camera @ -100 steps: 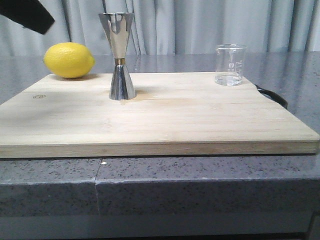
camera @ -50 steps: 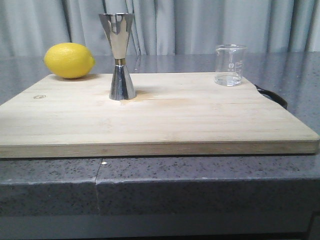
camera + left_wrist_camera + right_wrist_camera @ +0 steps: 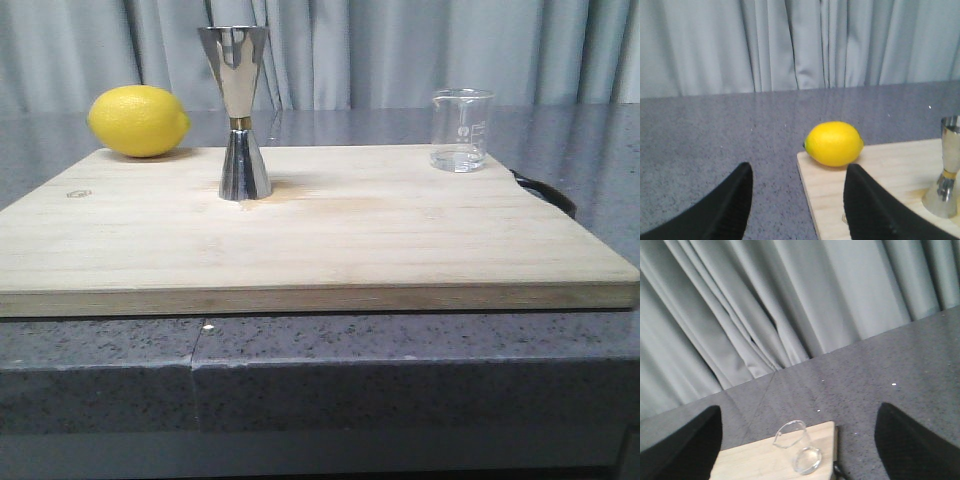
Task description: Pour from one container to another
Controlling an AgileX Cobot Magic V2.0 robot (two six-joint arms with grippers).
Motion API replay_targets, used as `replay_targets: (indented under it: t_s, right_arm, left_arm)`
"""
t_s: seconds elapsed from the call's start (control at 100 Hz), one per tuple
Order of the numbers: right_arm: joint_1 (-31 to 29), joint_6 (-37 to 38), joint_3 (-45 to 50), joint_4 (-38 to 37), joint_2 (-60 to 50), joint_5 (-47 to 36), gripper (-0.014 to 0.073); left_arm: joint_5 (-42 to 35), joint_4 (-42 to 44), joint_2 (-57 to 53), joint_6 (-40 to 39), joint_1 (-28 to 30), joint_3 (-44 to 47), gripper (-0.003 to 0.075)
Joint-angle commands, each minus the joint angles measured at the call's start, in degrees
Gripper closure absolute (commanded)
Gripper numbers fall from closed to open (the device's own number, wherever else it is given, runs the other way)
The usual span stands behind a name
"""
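Observation:
A small clear glass beaker (image 3: 461, 130) stands upright at the back right corner of the wooden board (image 3: 320, 240); the right wrist view shows the beaker (image 3: 799, 449) low in the picture. The tall steel jigger (image 3: 238, 110) with a gold waist band stands upright left of the board's middle, and part of the jigger (image 3: 946, 175) shows in the left wrist view. My left gripper (image 3: 797, 180) is open and holds nothing, off the board's left edge. My right gripper (image 3: 799, 427) is wide open and holds nothing, above the table and short of the beaker. Neither gripper shows in the front view.
A yellow lemon (image 3: 138, 120) lies at the board's back left corner, and the lemon (image 3: 834, 143) is ahead of my left fingers. A black handle (image 3: 545, 192) sticks out at the board's right side. Grey curtains (image 3: 400, 50) hang behind the speckled counter (image 3: 320, 370).
A dark part of the left arm at the top left of the front view about two seconds ago has gone out of frame. Jigger, beaker and lemon have not moved.

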Motion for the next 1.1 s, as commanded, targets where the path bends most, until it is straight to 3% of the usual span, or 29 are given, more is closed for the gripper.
replay_targets:
  t_s: [0.0, 0.27, 0.39, 0.51, 0.72, 0.79, 1.09]
  right_arm:
    - [0.11, -0.02, -1.52, 0.29, -0.18, 3.06, 0.0033]
    - [0.11, -0.02, -1.52, -4.46, -0.18, -0.20, 0.0064]
    - [0.11, -0.02, -1.52, -5.58, -0.18, -0.32, 0.0251]
    - [0.11, -0.02, -1.52, -5.56, -0.18, -0.45, 0.0458]
    - [0.11, -0.02, -1.52, -5.56, -0.18, -0.45, 0.0640]
    - [0.11, -0.02, -1.52, -5.56, -0.18, -0.45, 0.0664]
    - [0.11, -0.02, -1.52, -5.56, -0.07, -0.12, 0.0664]
  left_arm:
    - [-8.12, -0.70, -0.02, -0.51, 0.14, -1.24, 0.0351]
    - [-9.43, -0.70, -0.02, -0.38, 0.14, -1.24, 0.0352]
    - [-9.32, -0.70, -0.02, -0.38, 0.14, -1.24, 0.0381]
    - [-9.32, -0.70, -0.02, -0.38, 0.14, -1.24, 0.0487]
    - [-9.32, -0.70, -0.02, -0.38, 0.14, -1.24, 0.0687]
    - [-9.32, -0.70, -0.02, -0.38, 0.14, -1.24, 0.0741]
    - [-9.33, -0.70, -0.02, -0.38, 0.14, -1.24, 0.0739]
